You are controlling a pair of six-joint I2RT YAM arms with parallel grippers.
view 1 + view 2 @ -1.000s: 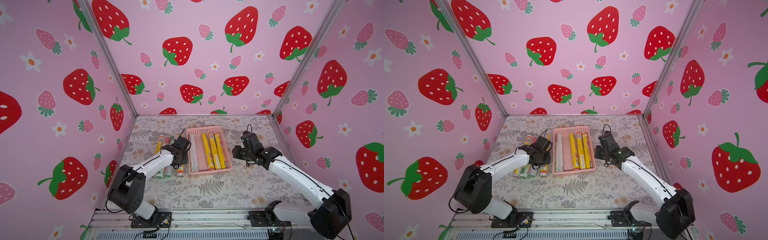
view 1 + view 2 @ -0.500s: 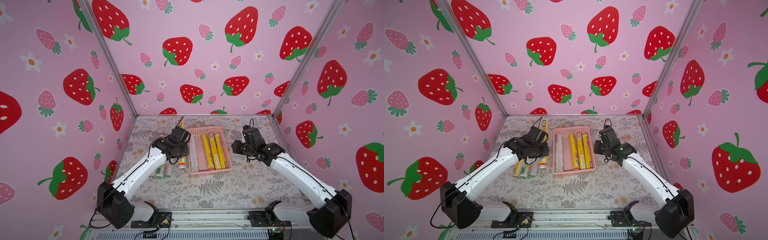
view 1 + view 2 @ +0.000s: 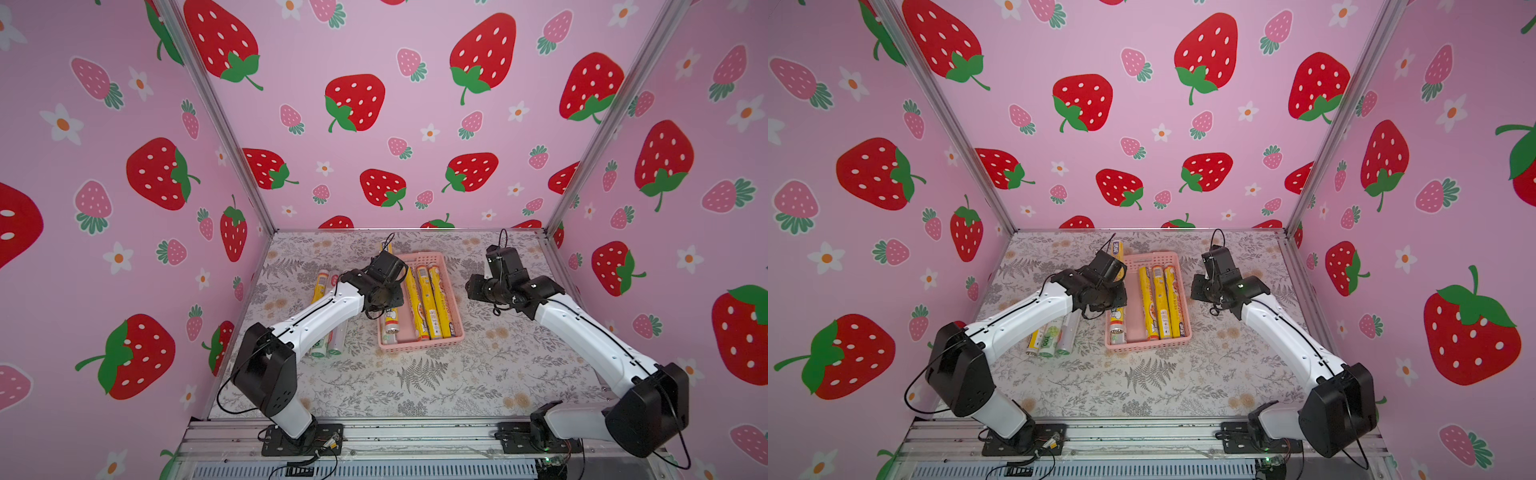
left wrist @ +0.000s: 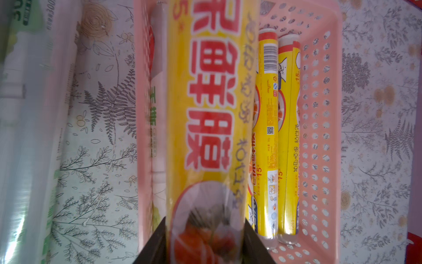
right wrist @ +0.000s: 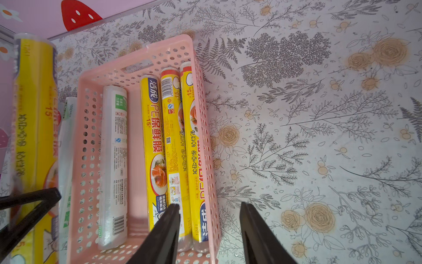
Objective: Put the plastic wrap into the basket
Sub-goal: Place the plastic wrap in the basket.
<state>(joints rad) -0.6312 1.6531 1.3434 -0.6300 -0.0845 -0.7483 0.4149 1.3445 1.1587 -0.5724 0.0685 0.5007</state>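
Yellow roll of plastic wrap (image 4: 210, 114) is clamped in my left gripper (image 4: 204, 220), fingers pinched tight on both sides of it roughly mid-length. It hangs lengthwise over the left side of the basket (image 3: 419, 345), right above the white roll (image 5: 114, 160) lying in there. In both top views its far end pokes out past the basket's far rim. Can't tell from any camera whether it touches the basket.

Three more yellow rolls (image 5: 173, 141) lie side by side against the basket's right wall, with a bare strip of basket floor between them and the white one. My right gripper (image 5: 210, 205) hovers beside that right wall, fingers apart, nothing between them.

Out on the table (image 3: 415, 386), just left of the basket, a little bunch of loose rolls (image 3: 1050, 336) lies side by side, partly under my left arm. I can make out a yellow one and a couple of white ones with green print.
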